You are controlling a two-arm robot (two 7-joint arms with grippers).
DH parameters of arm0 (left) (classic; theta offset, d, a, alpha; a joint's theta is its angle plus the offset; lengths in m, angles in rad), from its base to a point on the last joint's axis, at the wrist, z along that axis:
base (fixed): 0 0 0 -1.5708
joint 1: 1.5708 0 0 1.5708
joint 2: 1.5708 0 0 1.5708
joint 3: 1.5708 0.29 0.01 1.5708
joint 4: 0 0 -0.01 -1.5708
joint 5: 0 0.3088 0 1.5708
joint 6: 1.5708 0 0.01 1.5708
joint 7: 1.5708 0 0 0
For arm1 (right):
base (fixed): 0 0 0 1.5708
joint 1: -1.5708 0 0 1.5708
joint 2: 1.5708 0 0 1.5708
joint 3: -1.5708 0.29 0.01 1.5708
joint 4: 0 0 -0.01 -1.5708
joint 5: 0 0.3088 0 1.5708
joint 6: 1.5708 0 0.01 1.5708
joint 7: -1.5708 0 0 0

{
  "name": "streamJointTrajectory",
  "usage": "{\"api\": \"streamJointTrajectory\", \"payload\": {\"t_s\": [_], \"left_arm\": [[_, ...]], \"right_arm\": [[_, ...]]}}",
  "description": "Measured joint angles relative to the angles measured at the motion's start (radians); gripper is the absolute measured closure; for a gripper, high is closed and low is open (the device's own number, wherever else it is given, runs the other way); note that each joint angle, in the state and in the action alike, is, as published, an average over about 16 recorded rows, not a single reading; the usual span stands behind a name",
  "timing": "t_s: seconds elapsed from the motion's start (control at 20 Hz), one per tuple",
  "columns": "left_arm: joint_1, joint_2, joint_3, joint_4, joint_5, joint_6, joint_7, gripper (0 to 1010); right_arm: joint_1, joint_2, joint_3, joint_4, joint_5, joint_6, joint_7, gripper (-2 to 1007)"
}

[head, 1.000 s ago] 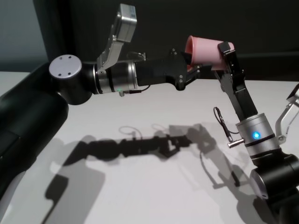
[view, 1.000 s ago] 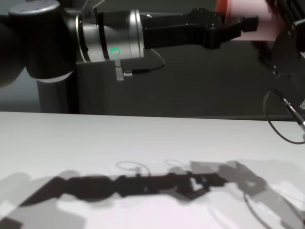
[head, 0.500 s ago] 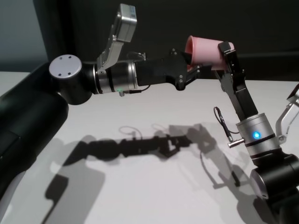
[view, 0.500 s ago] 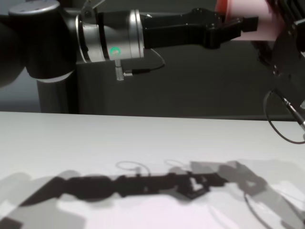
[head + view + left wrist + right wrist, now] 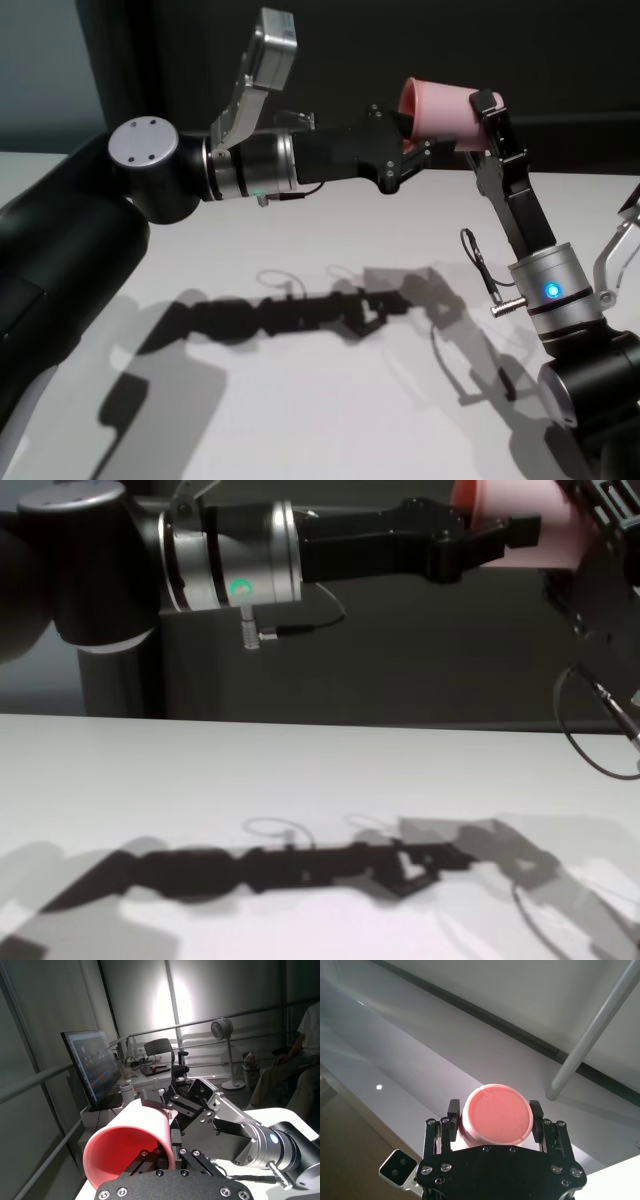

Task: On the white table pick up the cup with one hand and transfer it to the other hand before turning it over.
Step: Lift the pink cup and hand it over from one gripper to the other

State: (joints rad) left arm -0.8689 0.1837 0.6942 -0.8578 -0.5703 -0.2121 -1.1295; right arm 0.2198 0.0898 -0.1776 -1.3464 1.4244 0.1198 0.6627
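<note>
Left gripper (image 5: pixel 408 140) is gripping the cup (image 5: pixel 440 115) by its rim, high over the white table (image 5: pixel 300 400); right gripper (image 5: pixel 493 1115) is bracketing the cup's base, grip unconfirmed. Pickup appears done; handover is under way, turning over remaining.

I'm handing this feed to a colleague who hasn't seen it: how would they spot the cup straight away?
Look above the white table, where the two arms meet in mid-air. Between the left hand and the right hand lies the cup, on its side, open mouth facing the left arm. It is the only pink thing among black and silver parts.
</note>
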Motion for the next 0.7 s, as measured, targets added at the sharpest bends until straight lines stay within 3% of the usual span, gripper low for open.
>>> {"api": "streamJointTrajectory", "payload": {"t_s": [0.7], "left_arm": [[0.000,0.000,0.000,0.000,0.000,0.000,0.000,963]], "right_arm": [[0.000,-0.001,0.001,0.000,-0.001,0.001,0.001,223]]}}
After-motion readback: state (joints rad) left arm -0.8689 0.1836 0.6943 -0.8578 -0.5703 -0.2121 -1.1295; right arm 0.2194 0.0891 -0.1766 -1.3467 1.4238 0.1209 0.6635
